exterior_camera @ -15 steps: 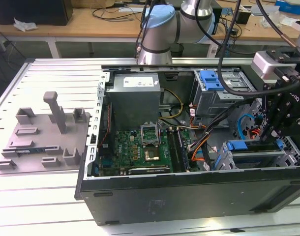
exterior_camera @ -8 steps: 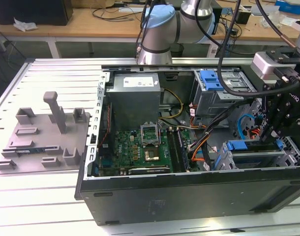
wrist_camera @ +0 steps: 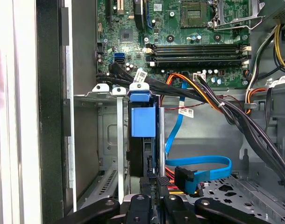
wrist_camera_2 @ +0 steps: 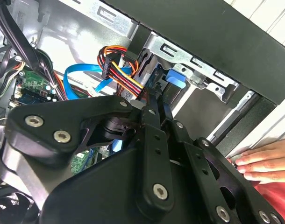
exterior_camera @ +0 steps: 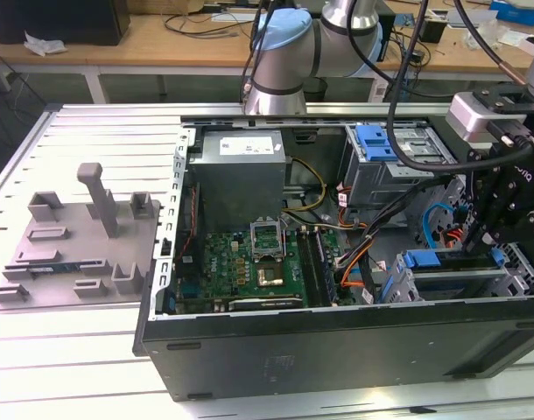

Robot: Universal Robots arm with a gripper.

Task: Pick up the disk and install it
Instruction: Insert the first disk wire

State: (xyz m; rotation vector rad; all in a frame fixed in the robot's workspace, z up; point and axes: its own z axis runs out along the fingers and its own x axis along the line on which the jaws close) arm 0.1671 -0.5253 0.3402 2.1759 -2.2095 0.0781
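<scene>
The disk (wrist_camera: 143,120) stood edge-on in a slot of the lower drive cage (wrist_camera: 109,140), its blue front facing the motherboard (wrist_camera: 189,28) in the first wrist view. In the exterior view that cage sat at the case's (exterior_camera: 337,350) right end, with the case lying open on the surface (exterior_camera: 92,367). The claw (wrist_camera_2: 156,100) reached into the cage with its fingers (wrist_camera_2: 151,116) pressed almost together, tips at the disk's near edge. A blue cable (wrist_camera: 203,161) looped just beside the disk. A hand (wrist_camera_2: 266,161) rested outside the case wall.
</scene>
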